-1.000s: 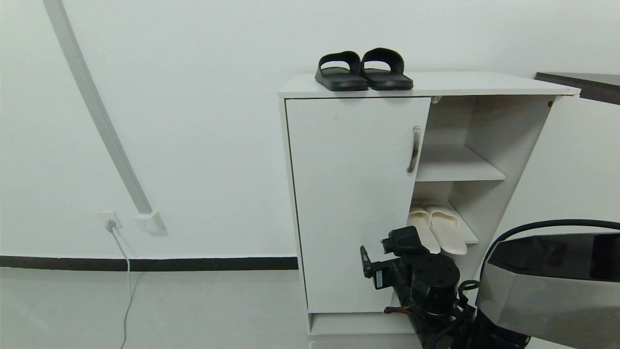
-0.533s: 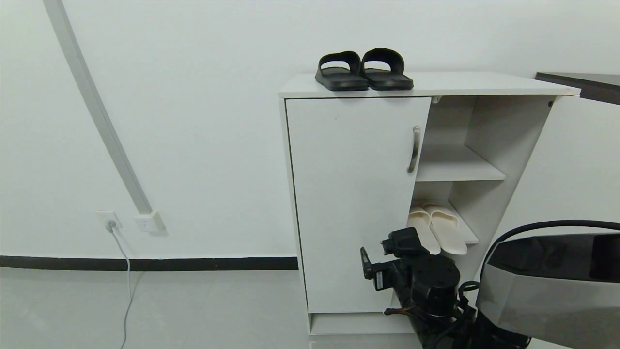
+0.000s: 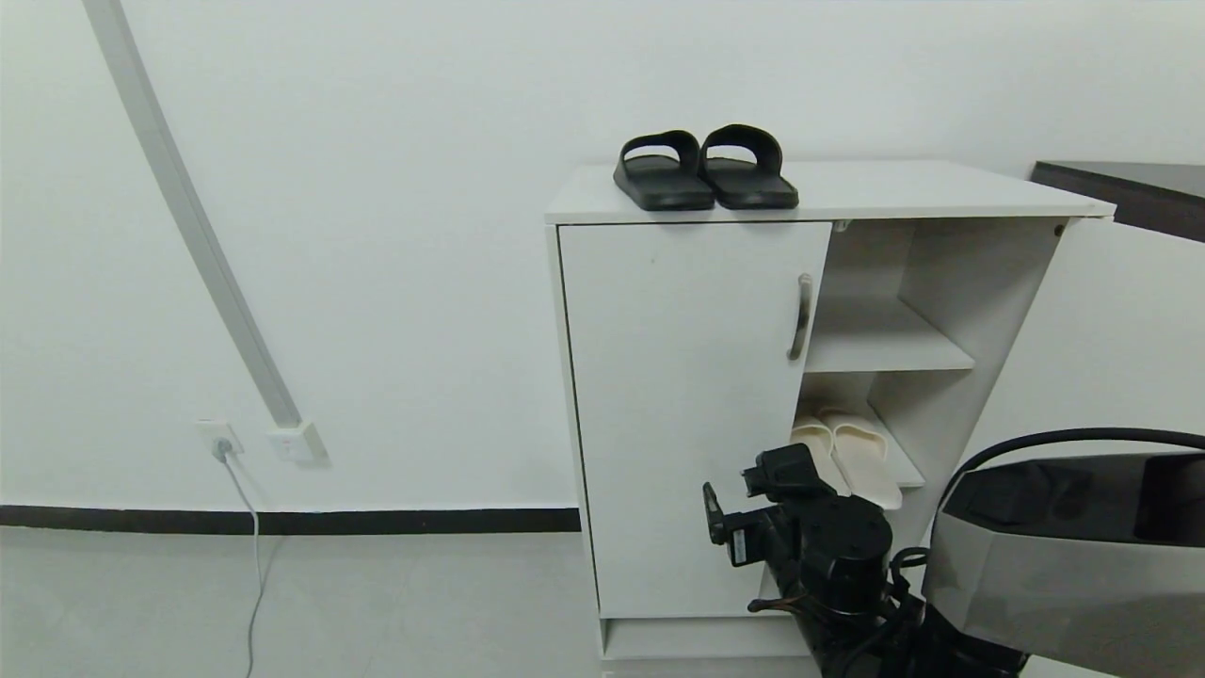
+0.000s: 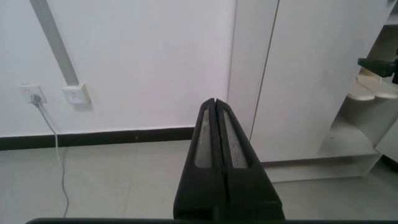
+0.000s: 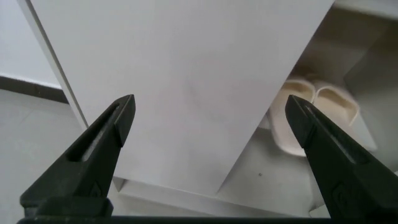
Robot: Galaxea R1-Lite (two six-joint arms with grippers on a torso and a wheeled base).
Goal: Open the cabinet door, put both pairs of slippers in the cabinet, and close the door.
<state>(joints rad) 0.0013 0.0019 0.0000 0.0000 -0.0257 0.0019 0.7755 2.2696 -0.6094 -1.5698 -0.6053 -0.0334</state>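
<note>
A pair of black slippers (image 3: 706, 169) stands on top of the white cabinet (image 3: 923, 184). Its left door (image 3: 687, 414) with a metal handle (image 3: 800, 315) is closed; the right door (image 3: 1111, 339) is swung open. A pair of cream slippers (image 3: 847, 452) (image 5: 317, 109) (image 4: 367, 93) lies on the lower shelf inside. My right gripper (image 5: 211, 106) is open and holds nothing, low in front of the closed door beside the cream slippers. Left of the cabinet my left gripper (image 4: 214, 102) is shut with nothing in it, above the floor.
The upper shelf (image 3: 875, 344) is bare. A slanted conduit (image 3: 188, 217) runs down the wall to a socket with a cable (image 3: 221, 443). A dark tabletop (image 3: 1120, 179) juts in at the far right. Open floor (image 3: 329, 603) lies left of the cabinet.
The whole head picture has shifted, with the cabinet sitting lower in view, so the camera moved. The slippers and doors keep their places; the right arm moved with the camera.
</note>
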